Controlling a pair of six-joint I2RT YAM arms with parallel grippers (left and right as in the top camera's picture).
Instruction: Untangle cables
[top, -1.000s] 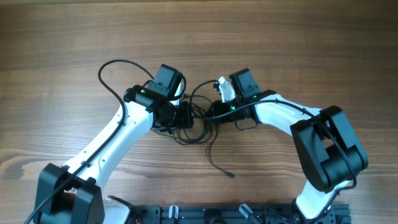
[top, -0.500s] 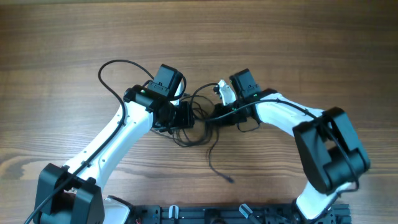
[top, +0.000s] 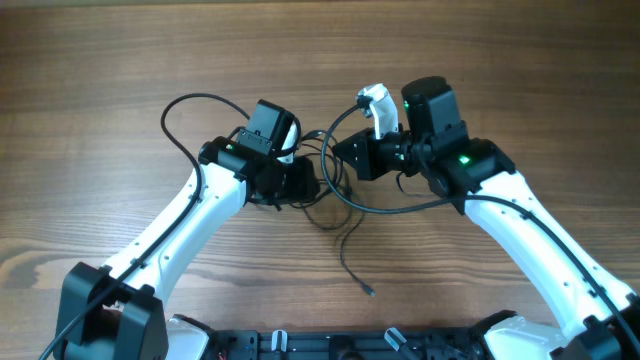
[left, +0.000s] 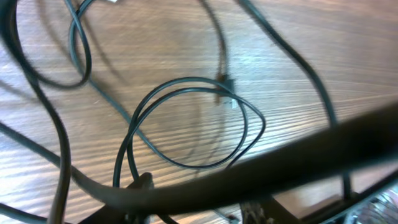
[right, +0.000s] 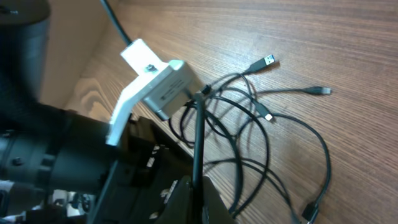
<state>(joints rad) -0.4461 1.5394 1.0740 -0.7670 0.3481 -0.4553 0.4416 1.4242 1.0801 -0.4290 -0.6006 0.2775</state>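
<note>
The thin black cables (top: 322, 205) lie tangled between my two grippers in the overhead view, with one tail ending in a plug (top: 370, 292) nearer the front. My right gripper (top: 340, 158) is shut on one cord (right: 198, 134) and holds it taut above the table; its jaws (right: 199, 190) clamp that cord. Several loops and small plugs (right: 267, 61) lie on the wood to the right of that cord. My left gripper (top: 305, 182) sits at the tangle's left side. In the left wrist view its fingertips (left: 196, 199) stand apart, a blurred cord crosses them, and a double loop (left: 245, 124) lies beyond.
The left arm's own thicker black cable (top: 175, 120) arcs over the wooden table (top: 520, 60) at the left. The left wrist's white camera mount (right: 155, 84) is close to my right gripper. The arm bases line the front edge.
My right gripper has risen and moved up, pulling a cord out of the tangle. The loose tail has shifted a little. The left arm has stayed put.
</note>
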